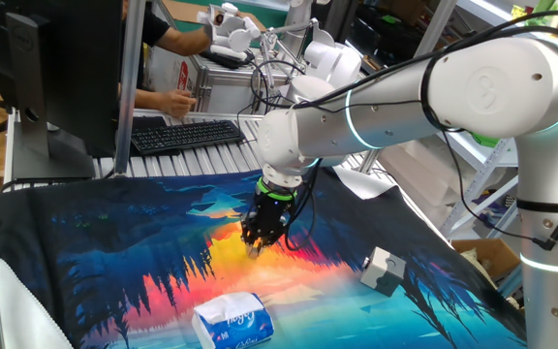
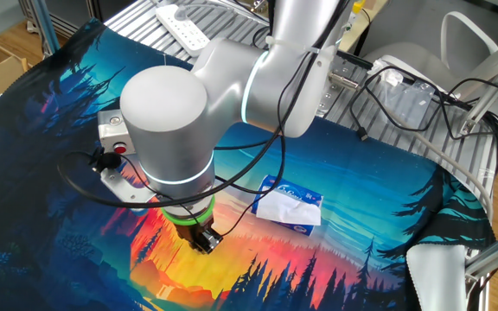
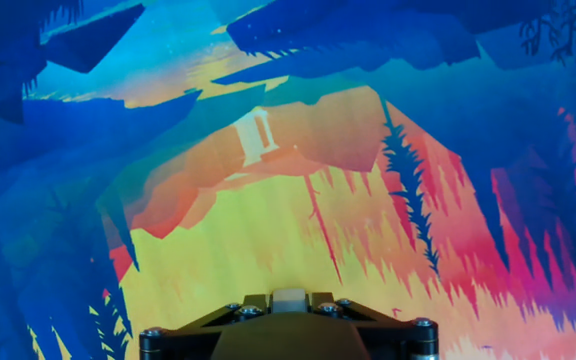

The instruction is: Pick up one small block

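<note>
Small block [image 3: 288,298] sits pinched between the tool's fingers at the bottom edge of the hand view; the tool [image 1: 256,246] is clamped on it, over the orange-yellow middle of the printed mat [image 1: 114,242] on the counter. Open mat all around the tool. Tissue pack [image 1: 232,321] lies near-left, grey-and-white cube [image 1: 380,270] to the right, both well apart from it. Arm reaches in from the right, wrist bent straight down. In the other fixed view the block is too small to tell.
</note>
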`<control>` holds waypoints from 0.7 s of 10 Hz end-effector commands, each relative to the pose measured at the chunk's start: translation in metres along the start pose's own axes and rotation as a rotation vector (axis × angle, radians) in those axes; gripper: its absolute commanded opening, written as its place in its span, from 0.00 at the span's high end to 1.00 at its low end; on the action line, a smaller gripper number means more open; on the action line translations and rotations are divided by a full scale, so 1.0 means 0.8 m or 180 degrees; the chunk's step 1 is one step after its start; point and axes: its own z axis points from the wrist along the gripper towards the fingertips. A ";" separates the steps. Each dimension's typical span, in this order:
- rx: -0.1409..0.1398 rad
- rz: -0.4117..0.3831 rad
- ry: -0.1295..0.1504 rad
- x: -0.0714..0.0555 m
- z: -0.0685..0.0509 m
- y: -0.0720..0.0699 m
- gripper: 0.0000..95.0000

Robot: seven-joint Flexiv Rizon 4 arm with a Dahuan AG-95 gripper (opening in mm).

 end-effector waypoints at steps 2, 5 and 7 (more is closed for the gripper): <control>0.0010 -0.0120 -0.0047 -0.001 -0.002 0.000 1.00; 0.0019 -0.0234 -0.0029 -0.005 -0.009 -0.001 1.00; 0.0067 -0.0331 -0.0009 -0.008 -0.016 0.001 1.00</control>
